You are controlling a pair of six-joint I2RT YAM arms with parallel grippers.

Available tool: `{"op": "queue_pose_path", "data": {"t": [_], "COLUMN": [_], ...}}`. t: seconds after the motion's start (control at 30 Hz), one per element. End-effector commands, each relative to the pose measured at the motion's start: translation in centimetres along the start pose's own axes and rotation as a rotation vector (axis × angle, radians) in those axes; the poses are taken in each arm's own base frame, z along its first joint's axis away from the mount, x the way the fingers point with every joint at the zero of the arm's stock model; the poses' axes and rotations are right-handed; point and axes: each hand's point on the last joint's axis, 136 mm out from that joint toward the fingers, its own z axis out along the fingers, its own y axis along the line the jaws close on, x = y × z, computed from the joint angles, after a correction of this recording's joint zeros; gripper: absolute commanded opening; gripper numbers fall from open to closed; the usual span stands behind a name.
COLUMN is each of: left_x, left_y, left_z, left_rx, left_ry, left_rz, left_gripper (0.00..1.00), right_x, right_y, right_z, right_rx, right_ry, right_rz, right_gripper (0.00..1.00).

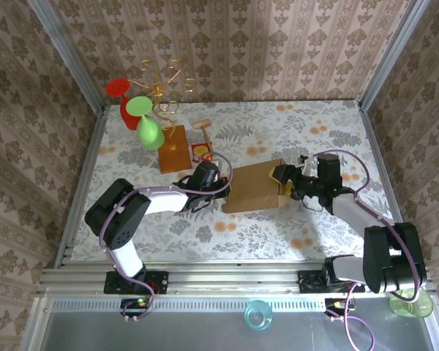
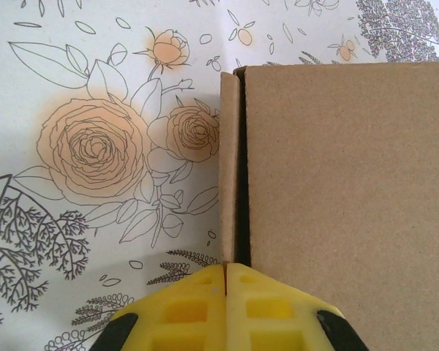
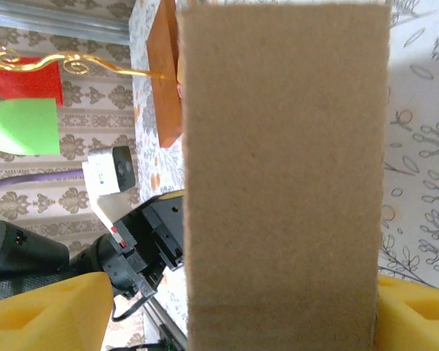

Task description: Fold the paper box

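Closed left gripper (image 2: 225, 268) abuts the paper box (image 1: 252, 188), lying lengthwise left-right.

We see a floral-printed desk (image 1: 314, 124); the paper box (image 1: 252, 189) rests near its middle, and a wooden board (image 1: 174, 149) sits back left.
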Motion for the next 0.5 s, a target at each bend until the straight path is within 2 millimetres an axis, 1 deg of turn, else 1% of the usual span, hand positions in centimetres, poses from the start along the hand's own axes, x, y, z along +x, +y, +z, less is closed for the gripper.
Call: {"op": "queue_pose_path", "data": {"t": [0.0,0.13,0.17,0.23,0.33,0.4,0.47], "left_x": [0.5,-0.2,-0.5,-1.4,-2.9,-3.7,-4.2], "left_y": [-0.1,-0.4,-0.6,-1.3,-2.0,-2.3,-2.2], "left_z": [-0.2,-0.8,-1.3,-2.5,-5.1,-6.9,-8.3], "left_rx": [-0.015,-0.010,-0.005,0.016,0.038,0.054,0.059], "left_ry": [0.029,0.002,-0.015,-0.064,-0.152,-0.191,-0.208], "left_rz": [0.033,0.044,0.051,0.068,0.089,0.086,0.069], "left_gripper": [0.00,0.00,0.02,0.08,0.24,0.35,0.40], "right_x": [0.5,0.4,0.4,0.2,-0.3,-0.5,-0.6], "right_y": [-0.5,-1.3,-1.4,-1.3,-0.6,-0.5,-0.1], "right_z": [0.5,1.3,1.4,1.4,1.2,0.8,0.7], "right_rx": [0.027,0.042,0.044,0.043,0.032,0.041,0.022], "right_ry": [0.035,0.054,0.060,0.055,0.041,0.048,0.074], "right_rz": [0.004,0.032,0.043,0.065,0.104,0.174,0.233], "right_gripper": [0.75,0.64,0.59,0.53,0.51,0.49,0.47]}}
